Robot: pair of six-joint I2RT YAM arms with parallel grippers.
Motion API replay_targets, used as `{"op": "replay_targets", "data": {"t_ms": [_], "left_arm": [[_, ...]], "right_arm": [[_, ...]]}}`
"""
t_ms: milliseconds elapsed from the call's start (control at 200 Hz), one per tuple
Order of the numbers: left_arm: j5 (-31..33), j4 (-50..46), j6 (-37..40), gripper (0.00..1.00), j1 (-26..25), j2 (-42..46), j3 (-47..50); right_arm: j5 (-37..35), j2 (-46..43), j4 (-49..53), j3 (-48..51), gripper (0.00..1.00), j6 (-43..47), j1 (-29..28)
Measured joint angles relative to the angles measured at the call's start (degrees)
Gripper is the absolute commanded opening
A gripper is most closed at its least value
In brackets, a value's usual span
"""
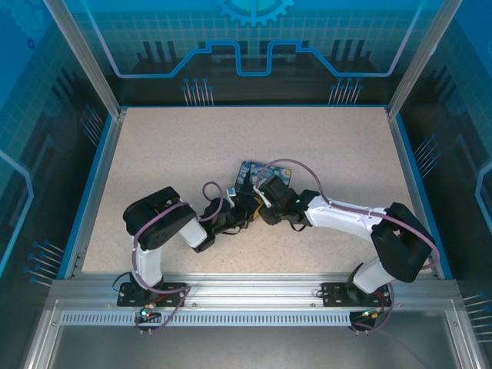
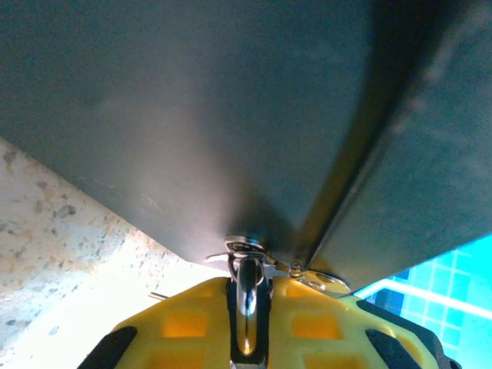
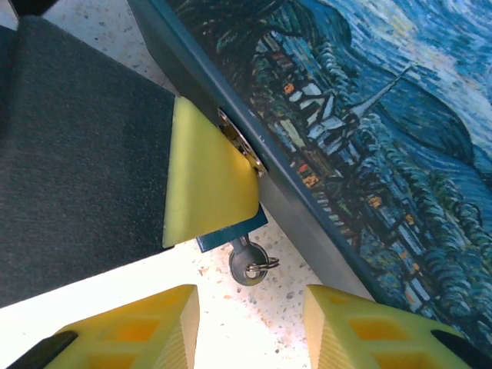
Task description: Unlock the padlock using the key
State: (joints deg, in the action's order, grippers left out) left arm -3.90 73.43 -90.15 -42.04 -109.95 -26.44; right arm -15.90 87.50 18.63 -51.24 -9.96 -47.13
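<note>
The left fingers (image 2: 184, 319) are clamped on the small blue padlock. Its shackle runs straight ahead to the latch on the dark side of the chunky blue night-sky box (image 3: 369, 131), which rests on the speckled table (image 1: 169, 154). The right fingers (image 3: 361, 323) stand apart, empty, just short of the key's head. I count one padlock and one key.
</note>
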Motion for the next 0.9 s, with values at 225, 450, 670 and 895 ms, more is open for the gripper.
{"op": "replay_targets", "data": {"t_ms": [225,450,670,895], "left_arm": [[0.46,-0.04,-0.28,0.00,0.44,-0.15,0.00],[1.33,-0.11,-1.07,0.00,0.66,-0.24,0.00],[1.53,-0.04,-1.29,0.00,0.74,-0.26,-0.02],[1.07,-0.07,-1.27,0.00,0.74,-0.26,-0.02]], "right_arm": [[-3.80,2.95,0.00,-1.73,0.40,1.31,-1.29],[-6.34,5.62,-0.20,-3.19,0.32,1.64,-1.73],[-6.56,6.91,-0.70,-3.80,0.19,0.94,-1.86],[-2.75,6.75,-0.59,-3.85,0.06,-0.76,-0.68]]}}
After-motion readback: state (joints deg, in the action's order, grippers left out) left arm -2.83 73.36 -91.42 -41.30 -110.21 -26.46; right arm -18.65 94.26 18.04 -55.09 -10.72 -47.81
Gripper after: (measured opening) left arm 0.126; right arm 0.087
